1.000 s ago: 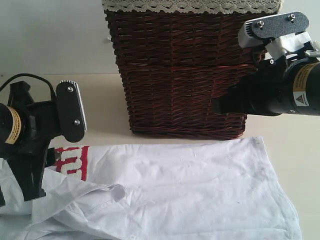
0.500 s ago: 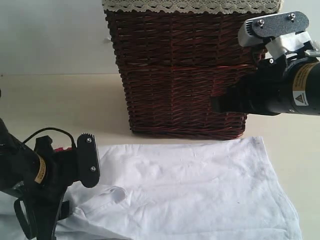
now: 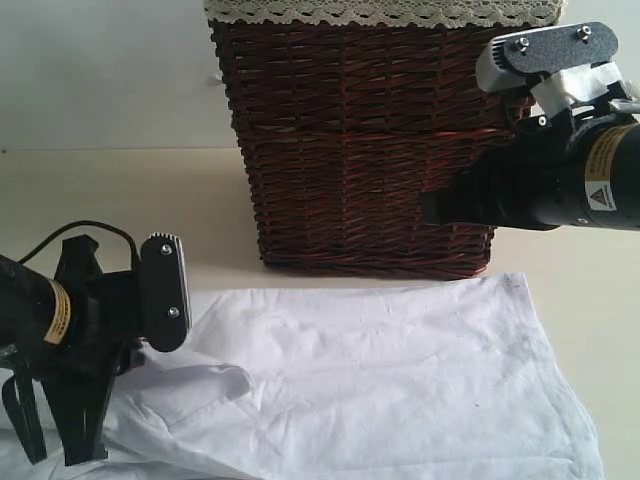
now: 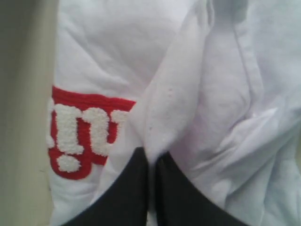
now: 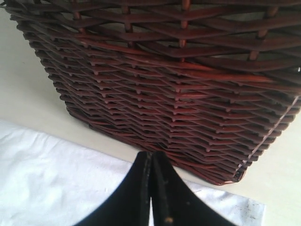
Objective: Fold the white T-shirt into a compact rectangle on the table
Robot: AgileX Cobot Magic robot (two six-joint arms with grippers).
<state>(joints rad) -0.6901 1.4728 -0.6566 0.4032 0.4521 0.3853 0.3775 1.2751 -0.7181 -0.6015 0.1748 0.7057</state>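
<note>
The white T-shirt [image 3: 400, 380] lies spread on the table [image 3: 120, 200] in front of the basket, its left part bunched into folds. My left gripper [image 4: 153, 159] is down at that bunched left side, shut on a raised fold of the white cloth [image 4: 174, 108]. Beside the fold shows the fuzzy red-outlined lettering [image 4: 80, 136]. In the exterior view the left arm [image 3: 100, 320] hides the pinch. My right gripper [image 5: 151, 157] is shut and empty, hanging above the shirt's far edge [image 5: 56, 179] close to the basket; its black tip [image 3: 432, 210] shows against the wicker.
A tall dark brown wicker basket [image 3: 370, 150] with white lace trim [image 3: 380, 12] stands right behind the shirt. Bare table lies to the left of the basket and at the right beyond the shirt's corner [image 3: 515, 282].
The left arm dropped onto the shirt's left side and its jaws closed on a fold. The red lettering is now covered in the exterior view. The right arm has not moved.
</note>
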